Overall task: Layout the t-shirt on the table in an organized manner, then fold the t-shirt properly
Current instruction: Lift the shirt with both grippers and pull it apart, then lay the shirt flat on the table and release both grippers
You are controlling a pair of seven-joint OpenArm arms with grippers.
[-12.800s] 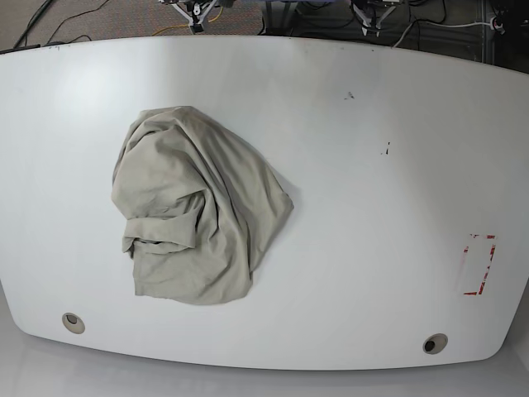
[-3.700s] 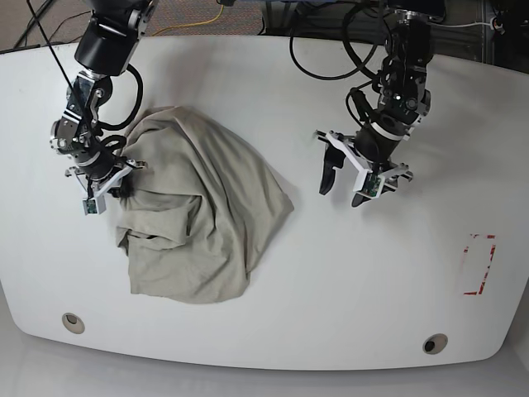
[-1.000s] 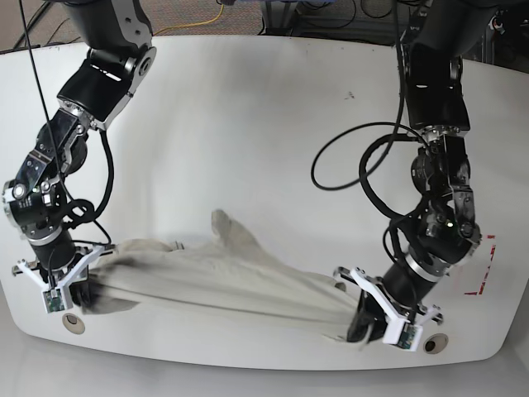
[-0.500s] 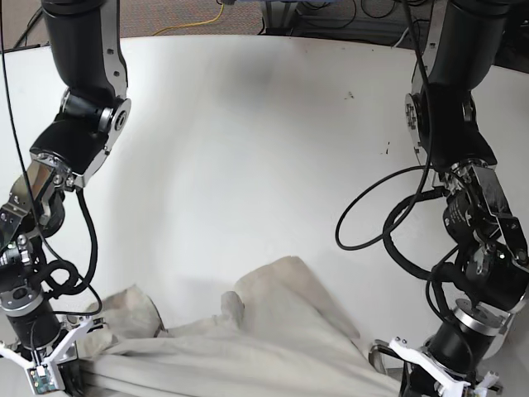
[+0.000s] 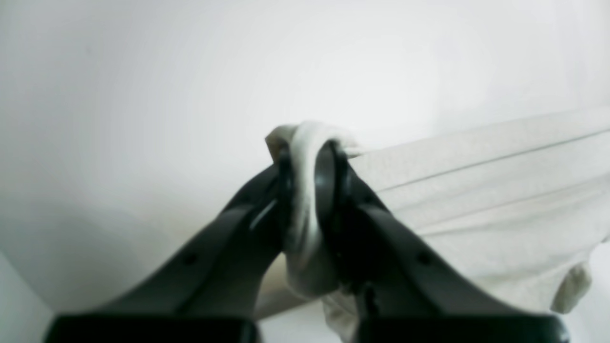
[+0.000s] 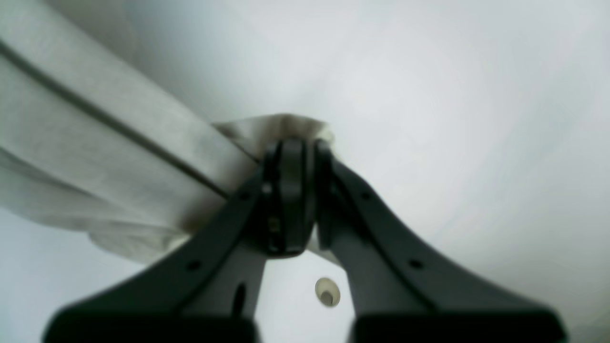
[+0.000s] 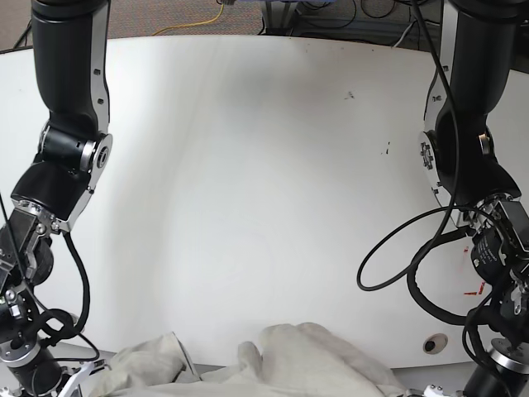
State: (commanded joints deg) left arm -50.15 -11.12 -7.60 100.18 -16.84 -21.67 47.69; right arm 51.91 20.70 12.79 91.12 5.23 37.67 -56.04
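Note:
The beige t-shirt (image 7: pixel 277 364) hangs stretched between my two grippers at the near edge of the white table (image 7: pixel 248 165). Only its upper folds show along the bottom of the base view, where both grippers fall mostly below the frame edge. In the left wrist view my left gripper (image 5: pixel 307 159) is shut on a bunched corner of the t-shirt (image 5: pixel 476 190), and the cloth runs taut to the right. In the right wrist view my right gripper (image 6: pixel 298 152) is shut on another bunched edge, and the t-shirt (image 6: pixel 119 157) stretches away to the left.
A round grommet hole (image 7: pixel 431 342) sits near the table's front right; the same hole (image 6: pixel 327 291) shows below the right gripper. Red tape (image 7: pixel 478 289) lies partly behind the right-hand arm (image 7: pixel 463 165). Dark specks (image 7: pixel 350 95) mark the far side. The other arm (image 7: pixel 70 157) stands at the left.
Both arms have drawn further toward the near edge with the t-shirt held between them. The cloth has slid down the base view, and both grippers have mostly left that frame.

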